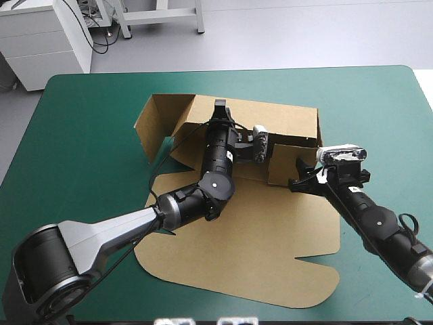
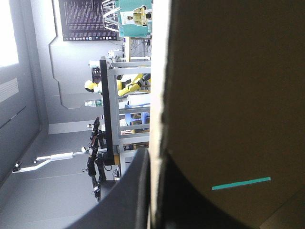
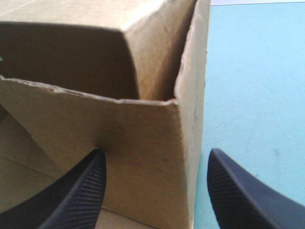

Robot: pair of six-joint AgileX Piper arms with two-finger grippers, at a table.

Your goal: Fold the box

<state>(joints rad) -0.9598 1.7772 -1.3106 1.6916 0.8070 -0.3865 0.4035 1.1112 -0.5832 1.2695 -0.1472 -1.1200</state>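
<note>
**A:** High view, starting at the left: where does the box (image 1: 250,244) stand?

**B:** Mid-table on the teal-green cover (image 1: 81,135), half formed. Its left wall (image 1: 152,122) is raised but splays outward, not yet tucked. The lid (image 1: 270,271) lies flat toward the near edge.

**A:** And the left gripper (image 1: 220,108)?

**B:** It reaches across the box floor to the far wall (image 1: 284,122). In the left wrist view the board's pale edge runs between its black fingers (image 2: 126,200), which are all but closed on the sheet, so it has the box pinched. I judge the pinch is there to steady that wall upright while the other corner is worked.

**A:** Further right?

**B:** The right wall (image 3: 202,95) stands up, with an end flap (image 1: 284,166) turned in along the near side. The right gripper (image 3: 157,152) sits just at that near right corner. Its fingers are well apart and hold nothing. One is in front of the flap and the other is outside the wall, over the cover.

**A:** Why astride the corner?

**B:** It looks placed to squeeze flap and wall together so the corner sets. I cannot tell whether the inner finger touches the board.

**A:** Any risk?

**B:** The corner seam gapes slightly at its top edge. Board like this probably springs back, so a loose squeeze may leave the flap untucked.
</note>
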